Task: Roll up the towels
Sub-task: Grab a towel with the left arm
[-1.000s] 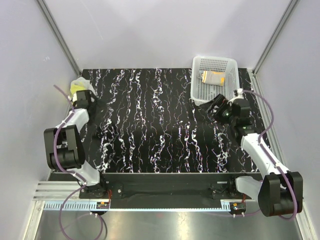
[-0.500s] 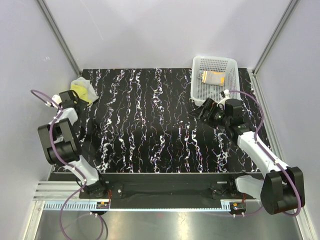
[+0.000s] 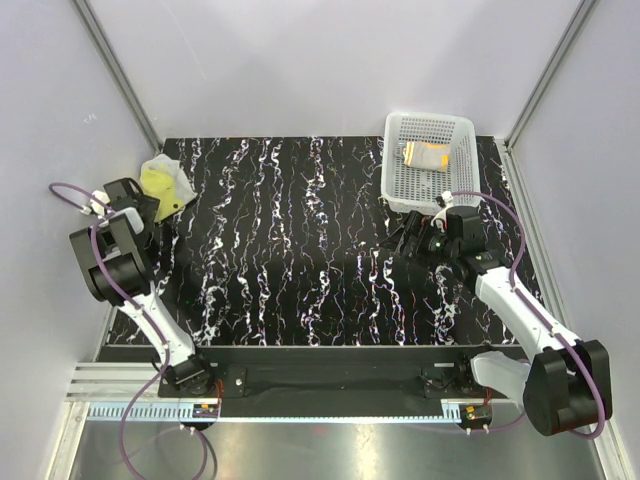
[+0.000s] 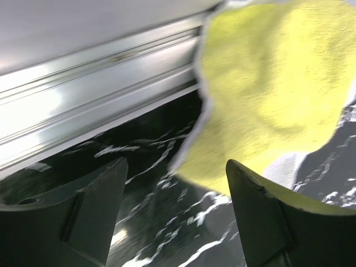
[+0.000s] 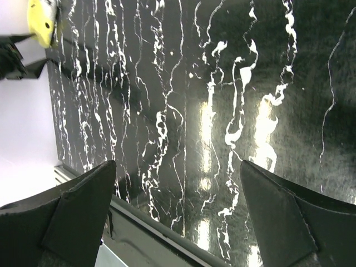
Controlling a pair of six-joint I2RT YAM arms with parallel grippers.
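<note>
Far left: left end effector (image 4: 177, 164) low at the counter's (image 3: 300, 220) left edge, by the side wall, fingers spread, nothing held between them. Left wrist view: the gap shows mostly bare counter, with the yellow towel's edge at its upper right. The yellow towel (image 4: 272, 83) lies just ahead of the fingertips and a bit to one side, not pinched; can't tell if a fingertip touches it. From above, the yellow towel (image 3: 165, 180) sits crumpled in the far-left corner of the counter, pale reverse showing at its edges, not rolled.

Middle: bare black marbled counter.

Right: right end effector (image 5: 177, 167) hangs over the counter just in front of the white basket (image 3: 400, 190), pointing toward the middle. Fingers spread wide, holding nothing; only counter shows between them.

Far right: basket in the far-right corner. The orange towel (image 3: 424, 153) lies inside it, a small bundle near the far side, apart from both end effectors. Towels well apart from each other, at opposite far corners.
</note>
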